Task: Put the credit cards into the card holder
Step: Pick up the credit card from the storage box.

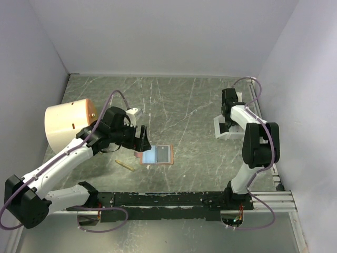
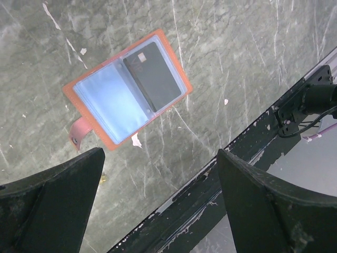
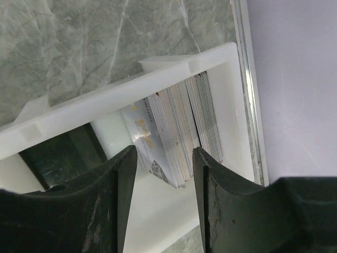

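The card holder (image 2: 126,92) lies open beneath the wide-spread left gripper (image 2: 159,154); the right gripper (image 3: 163,152) straddles credit cards (image 3: 179,121) in a white tray (image 3: 105,100), grip indeterminate.

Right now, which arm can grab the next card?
Right. The right tool is at the credit cards stacked in the white tray; the left tool hangs open above the card holder.

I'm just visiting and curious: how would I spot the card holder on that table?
Find the middle of the grey table, just beyond the black rail. The card holder lies open there: an orange-brown rim round clear sleeves, unlike the cream cylinder to its left or the white tray far right.
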